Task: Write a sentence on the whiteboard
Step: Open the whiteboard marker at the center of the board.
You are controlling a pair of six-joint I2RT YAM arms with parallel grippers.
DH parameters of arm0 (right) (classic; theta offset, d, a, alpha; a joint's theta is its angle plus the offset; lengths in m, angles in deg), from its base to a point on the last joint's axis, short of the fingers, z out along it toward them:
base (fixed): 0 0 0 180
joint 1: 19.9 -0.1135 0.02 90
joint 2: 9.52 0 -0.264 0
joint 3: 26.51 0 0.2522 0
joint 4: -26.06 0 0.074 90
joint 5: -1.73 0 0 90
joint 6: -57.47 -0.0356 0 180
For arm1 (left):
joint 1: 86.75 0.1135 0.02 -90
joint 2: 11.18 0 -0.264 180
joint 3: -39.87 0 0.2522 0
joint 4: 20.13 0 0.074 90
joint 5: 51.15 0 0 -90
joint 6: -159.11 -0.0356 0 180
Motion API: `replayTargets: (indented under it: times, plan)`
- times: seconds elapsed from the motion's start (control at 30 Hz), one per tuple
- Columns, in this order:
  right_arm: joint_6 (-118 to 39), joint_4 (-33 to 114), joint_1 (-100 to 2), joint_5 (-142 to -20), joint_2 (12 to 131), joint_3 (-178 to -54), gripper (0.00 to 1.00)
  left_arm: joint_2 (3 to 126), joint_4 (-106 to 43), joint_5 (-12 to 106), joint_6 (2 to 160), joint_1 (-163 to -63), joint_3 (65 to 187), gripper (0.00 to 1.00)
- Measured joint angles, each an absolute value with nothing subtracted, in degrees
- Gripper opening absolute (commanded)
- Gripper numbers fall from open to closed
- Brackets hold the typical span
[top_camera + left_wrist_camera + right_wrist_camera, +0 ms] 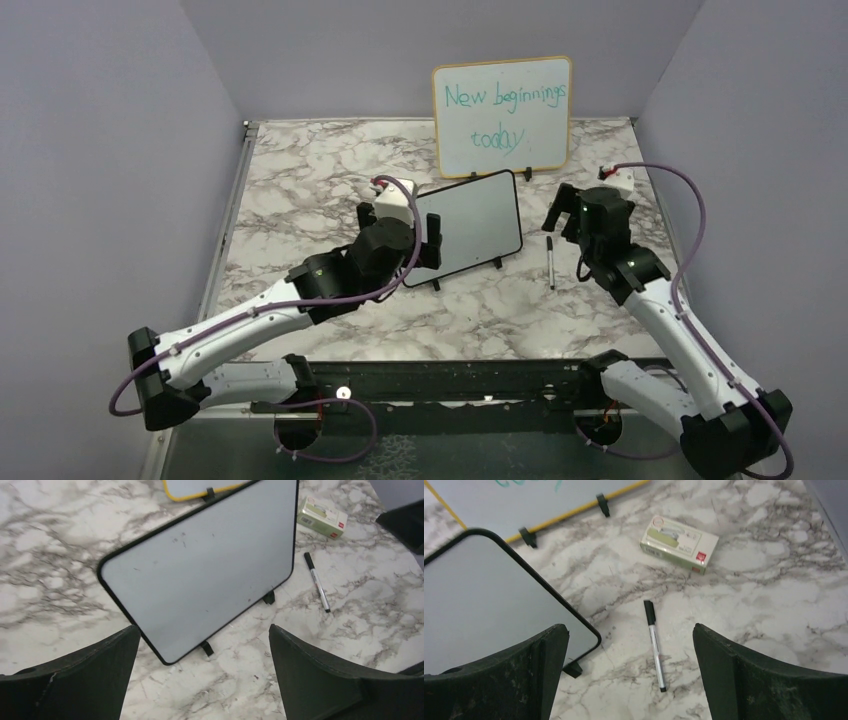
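Note:
The small black-framed whiteboard (470,225) stands tilted back on its black feet at mid-table. Its face (200,575) is blank apart from faint smudges. My left gripper (204,627) hovers open just before the board's lower left corner, with nothing between its fingers. A black-capped marker (550,262) lies on the marble to the right of the board. My right gripper (630,626) is open above the marker (654,645), which lies loose well below its spread fingers, and the board's right corner (479,600) sits at its left.
A larger yellow-framed board (503,115) with teal writing stands in front of the back wall. A small white and green box (615,181) lies at the back right, beyond the marker. Walls enclose the marble table (300,170) on three sides.

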State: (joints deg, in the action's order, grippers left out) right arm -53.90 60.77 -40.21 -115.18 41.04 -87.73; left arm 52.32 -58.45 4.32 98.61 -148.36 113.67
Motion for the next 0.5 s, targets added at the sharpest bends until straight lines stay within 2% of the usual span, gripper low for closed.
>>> replayTargets:
  times: [0.23,0.5]
  plan:
    - [-59.9,72.7,-40.2,-114.9,53.2,-92.3,1.0,46.3,-59.9,5.9,88.4,-138.4,115.6,0.99]
    - [-60.3,75.0,-40.2,-115.0,55.6,-92.4,1.0,44.5,-59.7,10.5,82.8,-126.7,115.6,0.99]
